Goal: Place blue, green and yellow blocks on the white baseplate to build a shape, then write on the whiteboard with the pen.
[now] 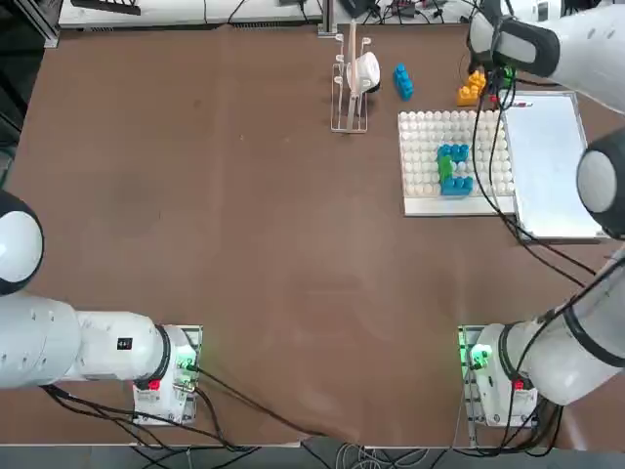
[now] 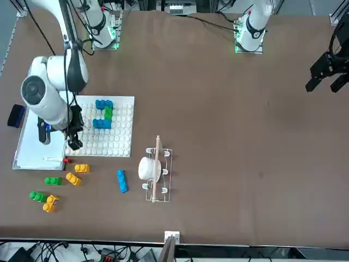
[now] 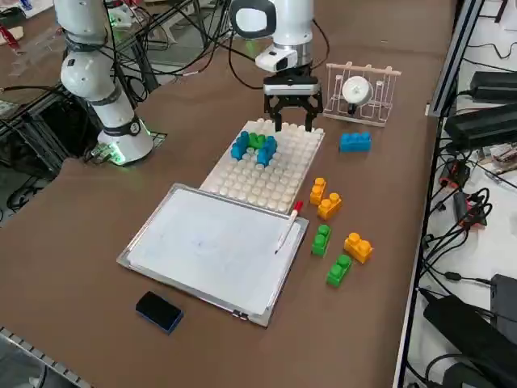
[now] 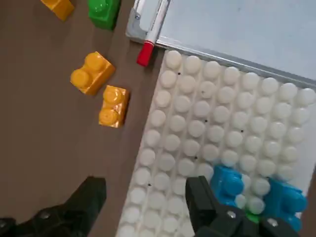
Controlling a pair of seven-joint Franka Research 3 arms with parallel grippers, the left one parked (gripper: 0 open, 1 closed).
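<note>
Building step under way — a blue-and-green shape [image 3: 254, 148] is already sitting on the white baseplate [image 3: 279, 182], blue bricks with a green one between them. No yellow block is showing in it yet.

Right tool [image 3: 292, 113] is hovering over the far edge of the baseplate, fingers spread wide and holding nothing; the wrist view is showing its two dark fingers [image 4: 197, 197] straddling the plate's edge, one over the studs, the other over bare bench [image 1: 244, 244].

Loose bricks are lying on the bench off the baseplate's right side: two yellow blocks [image 3: 325, 198] just beside the plate, two green blocks [image 3: 331, 255] and another yellow block [image 3: 357, 246] nearer, close to the whiteboard [image 3: 214, 246]. A lone blue block [image 3: 355, 141] is lying farther off, near a wire rack [image 3: 359, 93].

Pen [image 3: 288, 225] is resting along the whiteboard's right edge, red end toward the baseplate — writing is apparently not yet begun.

Judgement: next move is calling for a reach to the right, onto one of the yellow blocks, with the tool lining up across the brick's narrow sides before closing.
</note>
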